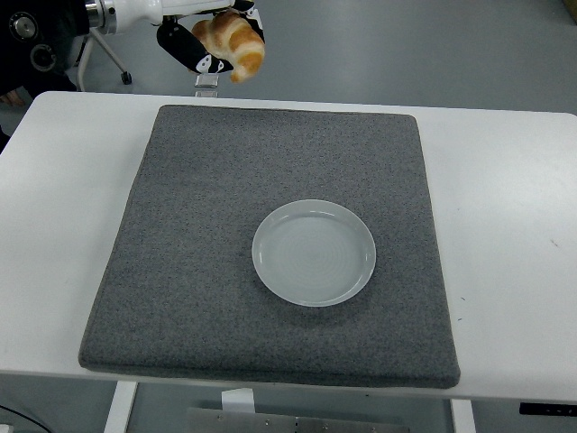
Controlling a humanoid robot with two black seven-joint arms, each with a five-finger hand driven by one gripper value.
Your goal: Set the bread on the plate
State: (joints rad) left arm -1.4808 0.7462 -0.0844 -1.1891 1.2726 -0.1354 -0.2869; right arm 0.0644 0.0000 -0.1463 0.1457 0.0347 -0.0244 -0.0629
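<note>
- The left hand (206,38) is cut off by the picture's top edge; only its lower fingers and a strip of white wrist show.
- The bread (233,43) is partly covered by that hand's fingers, and its top reaches the edge.
- The worktop (505,189) runs out of frame on the right.
- A small object (207,83) behind the mat (180,271) is too small to identify.

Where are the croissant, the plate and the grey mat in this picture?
croissant (236,42), head view, middle of its golden crust, held in the left hand (209,41)
plate (314,252), head view, centre of the dish
grey mat (189,244), head view, bare patch left of the plate
</note>
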